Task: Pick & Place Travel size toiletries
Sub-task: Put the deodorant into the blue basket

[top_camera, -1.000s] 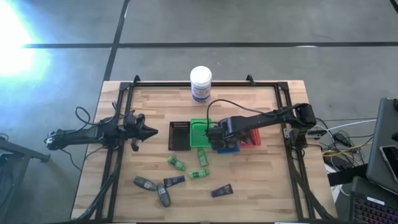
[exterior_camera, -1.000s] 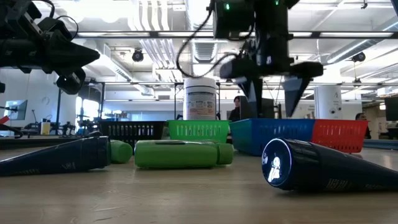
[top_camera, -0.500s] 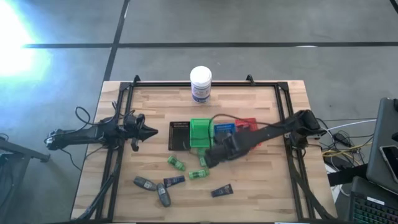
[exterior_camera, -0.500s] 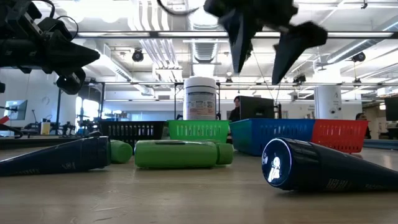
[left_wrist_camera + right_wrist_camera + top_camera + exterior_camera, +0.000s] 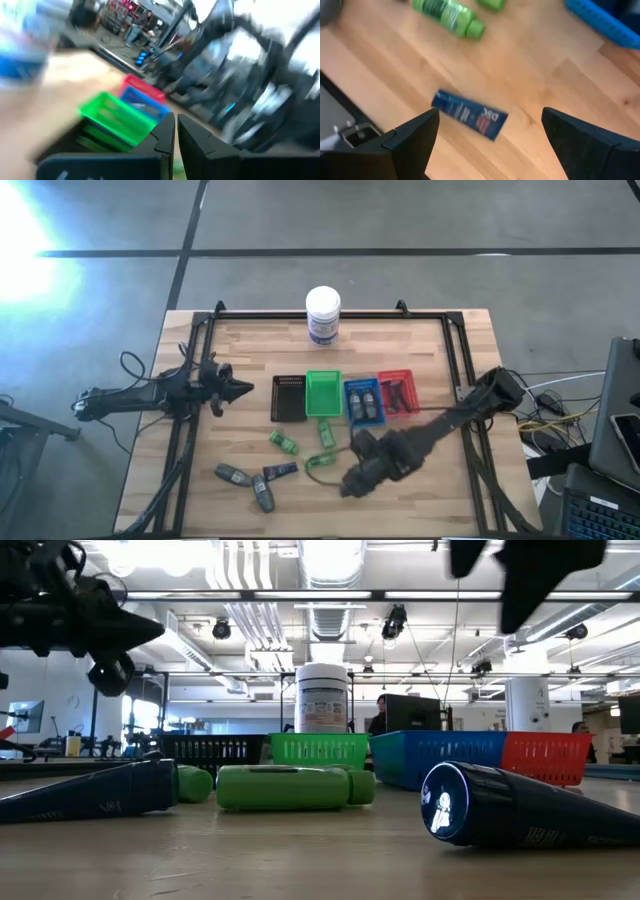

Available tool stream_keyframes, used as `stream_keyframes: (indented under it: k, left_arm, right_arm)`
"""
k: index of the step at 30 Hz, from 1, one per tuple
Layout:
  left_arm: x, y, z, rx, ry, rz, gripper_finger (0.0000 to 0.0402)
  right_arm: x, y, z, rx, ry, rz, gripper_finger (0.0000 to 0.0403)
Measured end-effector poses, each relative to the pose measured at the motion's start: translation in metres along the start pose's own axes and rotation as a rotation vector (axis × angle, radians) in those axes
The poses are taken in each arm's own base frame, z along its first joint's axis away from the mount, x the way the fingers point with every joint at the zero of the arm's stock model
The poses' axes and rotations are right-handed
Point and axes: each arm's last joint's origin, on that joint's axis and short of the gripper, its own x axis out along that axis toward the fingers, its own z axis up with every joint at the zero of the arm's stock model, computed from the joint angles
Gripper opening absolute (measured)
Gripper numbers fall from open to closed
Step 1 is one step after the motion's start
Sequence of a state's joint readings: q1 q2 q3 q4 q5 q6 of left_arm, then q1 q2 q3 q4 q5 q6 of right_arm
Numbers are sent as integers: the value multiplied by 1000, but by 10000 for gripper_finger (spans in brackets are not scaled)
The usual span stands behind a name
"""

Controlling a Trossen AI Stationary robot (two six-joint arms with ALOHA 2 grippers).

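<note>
Nearest the front edge of the desk (image 5: 450, 510), my right tool (image 5: 354, 479) hangs over the navy tube (image 5: 470, 114). A second ago it was above the blue tray (image 5: 363, 401), half a second ago halfway out, and now it has swung forward across the loose items. I read that as a drop into the tray finished and the next pick begun. The tool is spread wide and empty. In its wrist view the two fingers (image 5: 410, 140) stand well apart on either side of the tube, which lies flat on the wood, touched by neither. In the low view the tool is still high above the tube, so a descent is needed before closing. Just behind lie three green bottles (image 5: 283, 442), with a second tube (image 5: 280, 470) and two grey bottles (image 5: 232, 474) to their left, all loose on the desk and waiting. Farther back the four trays sit in a row, black, green, blue, red. The blue one is uncovered now and shows small items inside, and the red tray (image 5: 396, 393) holds dark ones. My left tool (image 5: 240, 390) waits at the left side level with the trays, clenched and empty. The white jar (image 5: 323, 315) stands at the far edge.
</note>
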State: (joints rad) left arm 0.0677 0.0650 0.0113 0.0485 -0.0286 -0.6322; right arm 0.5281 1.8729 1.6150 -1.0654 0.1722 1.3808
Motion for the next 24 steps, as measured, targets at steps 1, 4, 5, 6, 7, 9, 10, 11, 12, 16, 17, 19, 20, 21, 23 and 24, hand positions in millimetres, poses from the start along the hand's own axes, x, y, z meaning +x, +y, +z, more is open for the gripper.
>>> stream_keyframes:
  k: [1, 4, 5, 6, 7, 9, 10, 11, 12, 16, 17, 19, 20, 21, 23, 24]
  left_arm:
    - [0, -1, 1, -123, -5, -10, 26]
    - [0, 0, 0, -474, 4, -9, 26]
    - [0, -1, 0, -565, 4, -10, 26]
    - [0, -1, 0, -645, 4, -11, 26]
    - [0, -1, 0, -709, 3, -11, 26]
    - [0, -1, 0, -793, 4, -10, 26]
    - [0, 0, 1, -820, -11, -2, 26]
    - [0, 0, 1, -863, -35, 11, 26]
    - [0, 0, 2, -907, -60, 14, 26]
    - [-2, -16, 16, -837, -57, -116, 26]
    - [-3, -22, 22, -803, -47, -144, 26]
    - [-6, -36, 35, -726, -15, -178, 26]
    - [-6, -44, 40, -689, 11, -182, 26]
    - [-6, -50, 45, -653, 50, -170, 26]
    - [-5, -62, 50, -581, 172, -126, 26]
    - [-3, -66, 49, -546, 257, -88, 26]
  right_arm:
    - [-1, 1, -5, -15, -5, -2, 353]
    - [-3, 3, -18, -54, -18, 2, 354]
    - [-4, 3, -20, -68, -24, 2, 352]
    - [-4, 4, -22, -85, -24, 3, 350]
    - [-5, 4, -24, -105, -23, 4, 348]
    - [-5, 4, -25, -132, -23, 4, 342]
    - [-5, 4, -24, -140, -23, 4, 340]
    - [-5, 4, -24, -146, -24, 4, 337]
    - [-5, 4, -24, -147, -25, 3, 334]
    - [-5, 4, -24, -151, -25, 3, 326]
    - [-5, 4, -24, -150, -26, 4, 324]
    - [-5, 4, -24, -146, -26, 4, 321]
    - [-5, 4, -24, -143, -27, 4, 320]
    - [-5, 4, -24, -142, -30, 3, 320]
    - [-5, 4, -24, -142, -33, 3, 318]
    - [-5, 4, -24, -138, -34, 3, 318]
